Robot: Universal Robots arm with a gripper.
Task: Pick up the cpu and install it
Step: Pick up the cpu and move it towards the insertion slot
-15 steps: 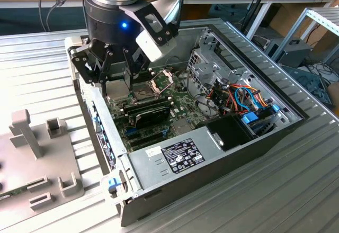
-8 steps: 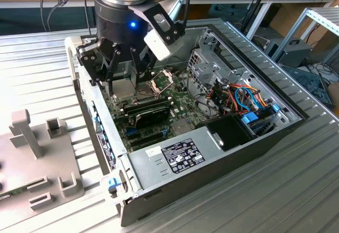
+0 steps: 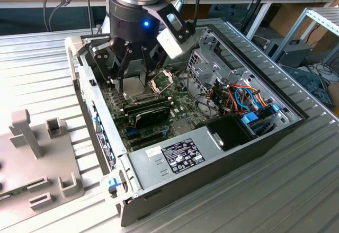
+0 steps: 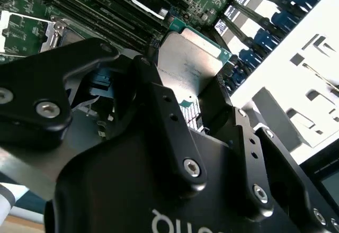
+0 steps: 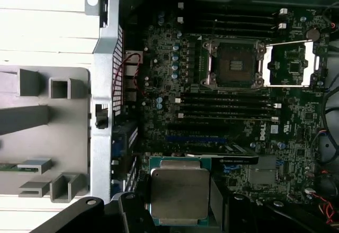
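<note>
The cpu (image 3: 132,86) is a flat square chip with a dull silvery top, held above the motherboard inside the open computer case (image 3: 275,132). My gripper (image 3: 133,79) is shut on it, black fingers (image 4: 159,100) pressing two opposite edges. Both wrist views show the cpu (image 5: 179,193) (image 4: 190,63) between the jaws, level with the board. The dark square socket (image 5: 235,63) lies bare, its shiny hinged frame (image 5: 291,63) swung open beside it. In the exterior view the open frame shows just to the right of the held chip.
Memory slots (image 5: 228,103) and a dark expansion card (image 3: 151,110) lie between the chip and the case front. A power supply (image 3: 180,156) lies along the case's near side and coloured cables (image 3: 249,98) at its right side. A grey fixture plate (image 3: 37,153) stands at the exterior view's left.
</note>
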